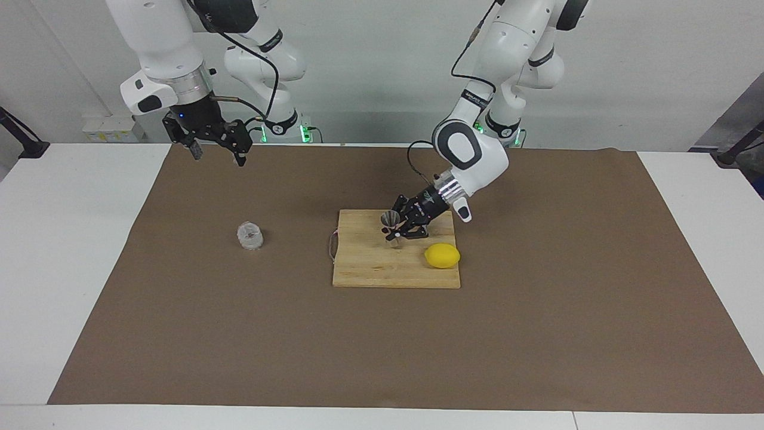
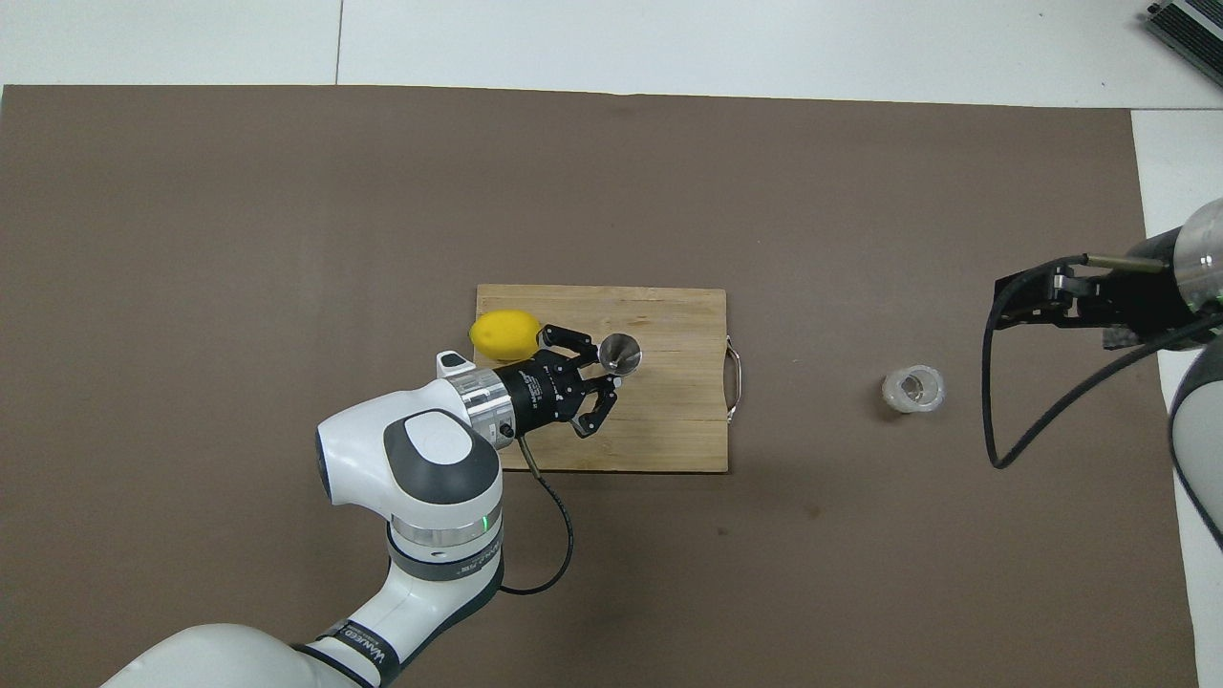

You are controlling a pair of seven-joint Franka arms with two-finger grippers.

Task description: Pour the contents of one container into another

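Note:
The steel jigger (image 1: 391, 224) is between my left gripper's fingertips, over the wooden cutting board (image 1: 370, 269). It also shows in the overhead view (image 2: 621, 354). My left gripper (image 1: 401, 230) is low over the board, its fingertips at either side of the jigger; I cannot tell whether they touch it. The clear textured glass cup (image 1: 250, 235) stands alone on the brown mat toward the right arm's end (image 2: 913, 389). My right gripper (image 1: 218, 155) (image 2: 1027, 298) hangs open and empty high over the mat's edge at the robots' end, apart from the cup.
A yellow lemon (image 1: 442, 255) lies on the board's corner, beside the left gripper's wrist (image 2: 504, 334). The board has a metal handle (image 2: 734, 382) on the side toward the cup. The brown mat (image 1: 537, 334) covers most of the white table.

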